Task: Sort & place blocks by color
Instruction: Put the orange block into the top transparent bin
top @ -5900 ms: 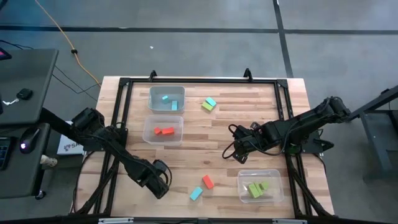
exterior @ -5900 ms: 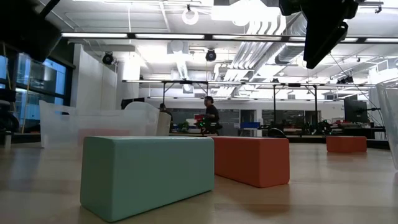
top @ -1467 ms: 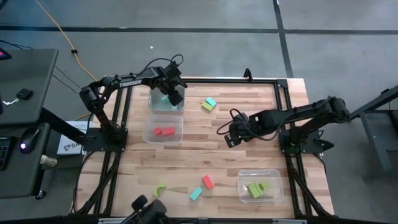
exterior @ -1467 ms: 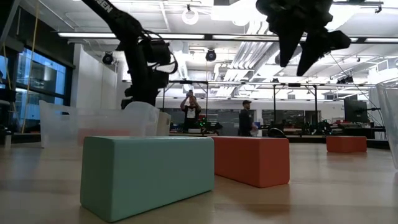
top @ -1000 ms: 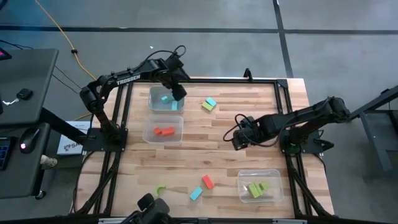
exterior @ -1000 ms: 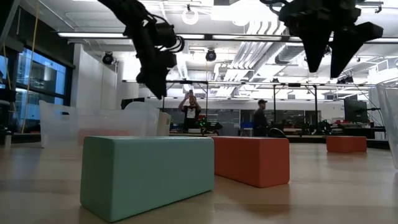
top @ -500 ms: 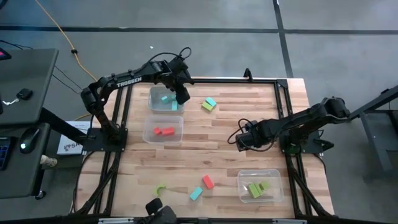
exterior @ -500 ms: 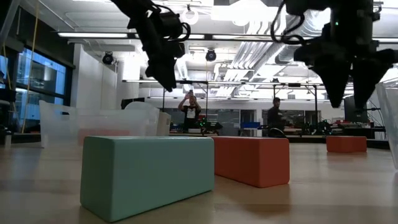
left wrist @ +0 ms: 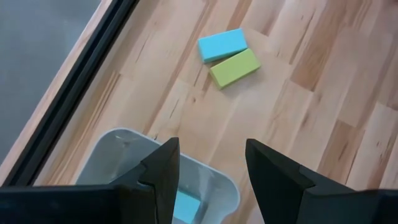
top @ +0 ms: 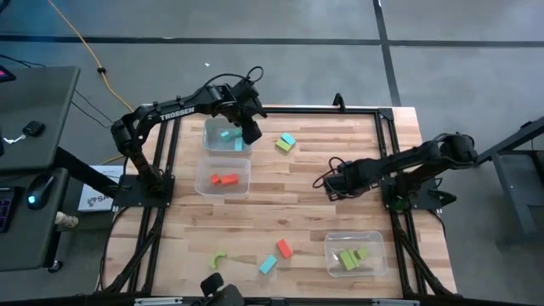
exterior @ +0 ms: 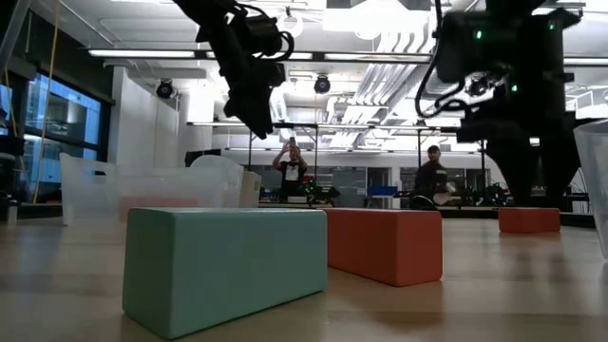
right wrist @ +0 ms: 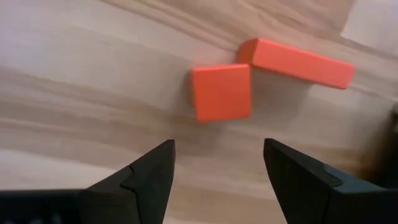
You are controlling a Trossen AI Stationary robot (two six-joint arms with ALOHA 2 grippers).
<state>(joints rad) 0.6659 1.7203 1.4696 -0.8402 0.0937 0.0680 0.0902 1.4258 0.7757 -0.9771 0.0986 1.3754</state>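
Wooden slatted table carries, at its near edge, a green arch block, a cyan block and a red block. Mid-table, the right gripper hangs over two red-orange blocks, fingers apart and empty. Farther back, the left gripper hovers open above a clear plastic bin, near a cyan and green pair

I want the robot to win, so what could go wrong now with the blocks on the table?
The red cube and long red block touch, so the open right gripper above them might nudge one while grabbing the other. The blue block and green block also lie side by side; the open left gripper could drag both, mixing colors.
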